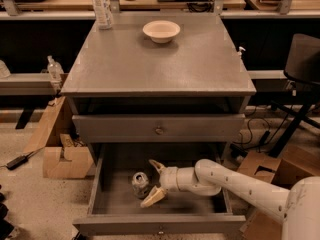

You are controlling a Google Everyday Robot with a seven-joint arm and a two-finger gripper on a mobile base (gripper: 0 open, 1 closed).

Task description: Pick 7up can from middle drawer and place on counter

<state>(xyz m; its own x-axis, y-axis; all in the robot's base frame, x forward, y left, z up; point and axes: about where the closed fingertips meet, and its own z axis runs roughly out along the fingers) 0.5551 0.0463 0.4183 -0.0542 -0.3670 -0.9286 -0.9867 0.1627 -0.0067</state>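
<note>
From the one camera view, the middle drawer (165,223) stands pulled open below the shut upper drawer (159,129). The 7up can (140,183) stands upright on the drawer floor, left of centre. The claw (152,182) reaches in from 3 o'clock with its fingers spread apart, the can at its mouth at 9 o'clock. I cannot tell whether they touch. On the table (160,69), a bowl (161,30) sits at 12 o'clock and a bottle (102,6) at 11.

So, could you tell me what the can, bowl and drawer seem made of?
The can looks like thin metal: its top glints silver. The bowl is matte cream, perhaps ceramic or plastic. The drawer is flat matte grey, maybe painted metal or laminate. The jaws, open, sit inside it just right of the can.
</note>
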